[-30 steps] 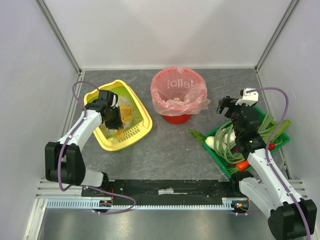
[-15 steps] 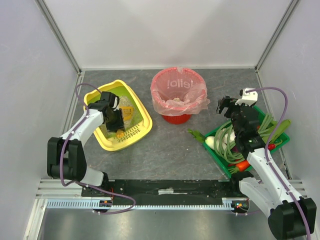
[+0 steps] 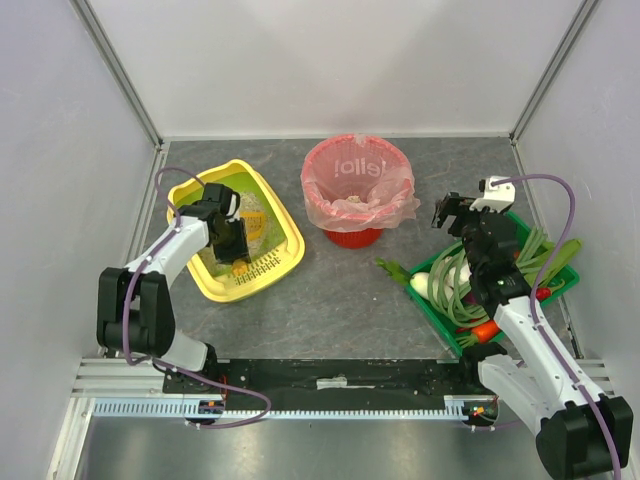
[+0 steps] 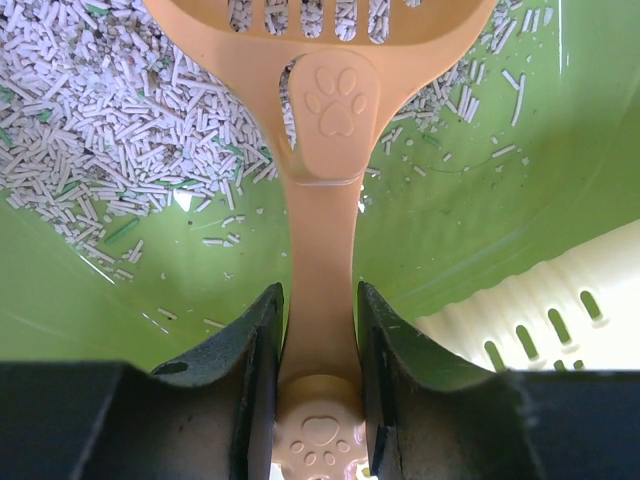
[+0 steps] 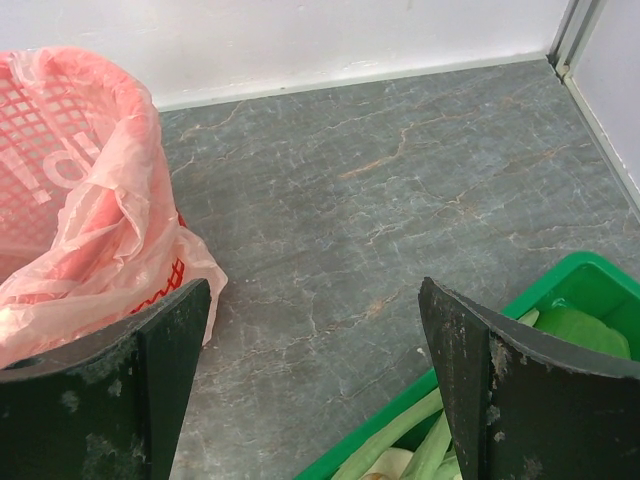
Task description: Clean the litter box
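The yellow litter box (image 3: pixel 291 243) sits at the left of the table. Its green inner wall (image 4: pixel 490 150), pale litter (image 4: pixel 90 110) and slotted rim (image 4: pixel 545 315) show in the left wrist view. My left gripper (image 3: pixel 236 246) is inside the box, shut on the handle of an orange slotted scoop (image 4: pixel 322 180) with paw prints. The scoop's head rests in the litter in front of the fingers (image 4: pixel 255 340). My right gripper (image 3: pixel 452 212) is open and empty above the table, between the bin and the vegetable tray; in its wrist view (image 5: pixel 312 290) it holds nothing.
A round red bin with a pink bag (image 3: pixel 357 190) stands at the back middle and shows at the left of the right wrist view (image 5: pixel 70 180). A green tray of vegetables (image 3: pixel 438 312) lies at the right, under the right arm; its rim (image 5: pixel 590 275) shows.
My left arm has shifted a little, its elbow drawing in, with the scoop still held inside the box. The right arm has not moved.
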You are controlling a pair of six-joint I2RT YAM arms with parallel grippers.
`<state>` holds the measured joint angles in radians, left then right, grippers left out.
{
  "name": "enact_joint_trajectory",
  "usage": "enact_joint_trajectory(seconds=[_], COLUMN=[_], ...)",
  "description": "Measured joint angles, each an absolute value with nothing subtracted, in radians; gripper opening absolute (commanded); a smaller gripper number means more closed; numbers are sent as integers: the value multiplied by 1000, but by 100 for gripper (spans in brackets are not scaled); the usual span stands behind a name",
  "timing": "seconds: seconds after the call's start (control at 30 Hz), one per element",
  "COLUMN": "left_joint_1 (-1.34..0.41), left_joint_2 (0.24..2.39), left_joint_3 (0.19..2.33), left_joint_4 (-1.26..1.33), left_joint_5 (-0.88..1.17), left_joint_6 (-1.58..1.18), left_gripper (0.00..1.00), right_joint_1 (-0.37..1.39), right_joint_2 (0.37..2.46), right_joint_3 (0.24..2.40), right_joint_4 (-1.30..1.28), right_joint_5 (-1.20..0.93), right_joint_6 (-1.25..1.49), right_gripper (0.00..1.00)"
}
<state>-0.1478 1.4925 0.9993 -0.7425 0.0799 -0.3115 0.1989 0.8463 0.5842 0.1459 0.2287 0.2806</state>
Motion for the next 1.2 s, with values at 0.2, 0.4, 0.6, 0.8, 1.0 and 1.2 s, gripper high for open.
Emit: enact_joint_trajectory(seconds=[0.2,0.4,0.6,0.8,1.0,1.2], left_joint_1=[-148,-147,-148,-148,-148,-148], left_joint_2=[1489,1444,1402,1329,1317,1317], left_joint_3=[1001,1021,1048,1049,1086,1088], left_joint_4=[-746,-771,-795,-839,-927,-947], left_joint_5=[89,113,134,132,109,96], left_joint_6=[-312,-318,-336,-368,-382,-429], left_gripper=[2,2,2,2,2,2], right_joint_1=[199,199,199,199,199,199], right_joint_2=[829,848,820,780,807,838], right_joint_3=[584,604,619,661,694,695], right_joint_4=[140,125,65,26,19,-6], right_joint_5=[214,197,196,199,200,257], right_joint_6=[291,300,303,303,313,369], right_gripper=[93,93,93,93,92,92])
